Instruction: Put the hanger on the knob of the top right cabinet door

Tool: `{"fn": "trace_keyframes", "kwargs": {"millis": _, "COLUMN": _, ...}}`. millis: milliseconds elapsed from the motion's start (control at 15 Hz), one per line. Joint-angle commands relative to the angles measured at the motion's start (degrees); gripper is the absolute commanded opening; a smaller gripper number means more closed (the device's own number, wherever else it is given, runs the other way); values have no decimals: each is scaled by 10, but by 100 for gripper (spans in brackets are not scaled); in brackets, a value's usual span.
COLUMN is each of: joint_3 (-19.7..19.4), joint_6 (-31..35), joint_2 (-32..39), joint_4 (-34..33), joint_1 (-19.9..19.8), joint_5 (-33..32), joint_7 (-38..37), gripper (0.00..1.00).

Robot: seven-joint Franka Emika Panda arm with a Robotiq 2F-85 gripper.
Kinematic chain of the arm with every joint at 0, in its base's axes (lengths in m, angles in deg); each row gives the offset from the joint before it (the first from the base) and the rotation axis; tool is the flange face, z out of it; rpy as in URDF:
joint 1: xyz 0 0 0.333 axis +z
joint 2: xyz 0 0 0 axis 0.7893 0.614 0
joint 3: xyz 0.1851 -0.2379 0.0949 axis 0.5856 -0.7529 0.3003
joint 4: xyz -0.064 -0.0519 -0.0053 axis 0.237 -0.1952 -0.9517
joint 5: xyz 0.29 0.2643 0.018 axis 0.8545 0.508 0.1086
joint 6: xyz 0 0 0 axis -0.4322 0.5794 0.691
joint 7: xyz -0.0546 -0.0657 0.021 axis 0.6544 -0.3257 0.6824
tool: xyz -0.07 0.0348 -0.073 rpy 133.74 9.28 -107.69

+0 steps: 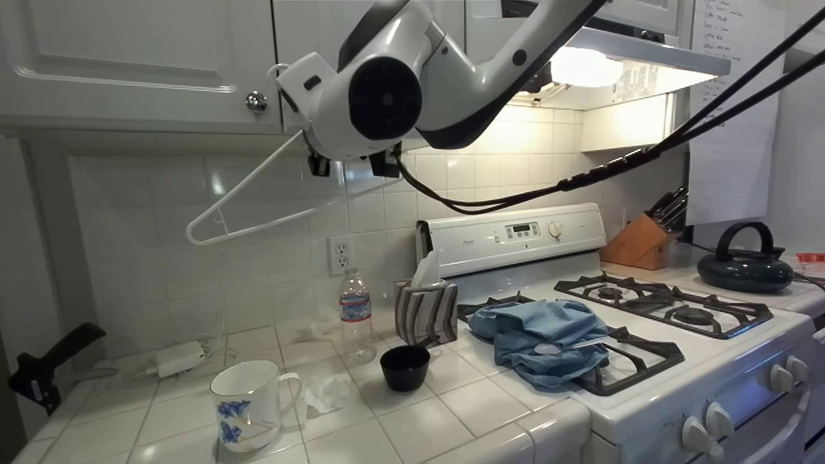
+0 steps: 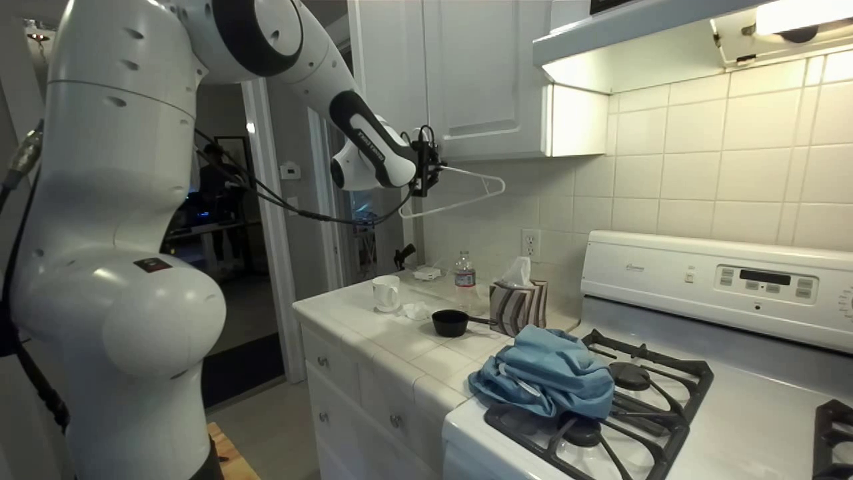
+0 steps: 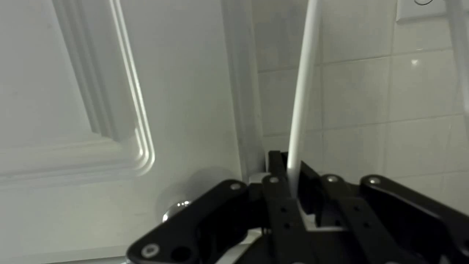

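Observation:
The hanger is thin, white and triangular. It shows in both exterior views [image 1: 252,174] [image 2: 460,206], tilted in the air below the upper cabinets, and as a bar in the wrist view [image 3: 302,84]. My gripper [image 2: 434,168] is shut on the hanger near its top; in the wrist view [image 3: 290,165] the bar runs between the fingers. A round shiny knob [image 1: 256,102] sits at the lower corner of a cabinet door [image 1: 142,45]. The hook shows just right of this knob, apart from it. In the wrist view the knob [image 3: 175,209] is partly hidden behind a finger. The arm hides most of the gripper in an exterior view.
The white tiled counter [image 1: 445,412] below holds a mug [image 1: 248,406], a water bottle [image 1: 356,316], a tissue box [image 1: 425,311] and a black cup [image 1: 405,367]. A blue cloth [image 1: 544,335] lies on the stove. The range hood [image 1: 644,48] juts out beside the cabinets.

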Motion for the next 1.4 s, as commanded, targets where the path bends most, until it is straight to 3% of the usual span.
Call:
{"fn": "trace_keyframes", "kwargs": {"millis": 0, "joint_3": 29, "joint_6": -24, "joint_2": 5, "joint_4": 4, "joint_1": -23, "joint_5": 10, "joint_7": -5, "gripper": 2}}
{"fn": "trace_keyframes", "kwargs": {"millis": 400, "joint_3": 38, "joint_6": -40, "joint_2": 10, "joint_4": 38, "joint_1": -45, "joint_5": 29, "joint_7": -62, "gripper": 2}}
{"fn": "trace_keyframes", "kwargs": {"millis": 867, "joint_3": 46, "joint_6": -51, "joint_2": 0, "joint_4": 36, "joint_1": -39, "joint_5": 33, "joint_7": -31, "gripper": 2}}
{"fn": "trace_keyframes", "kwargs": {"millis": 1333, "joint_3": 54, "joint_6": -117, "joint_2": -29, "joint_4": 88, "joint_1": -37, "joint_5": 71, "joint_7": -57, "gripper": 2}}
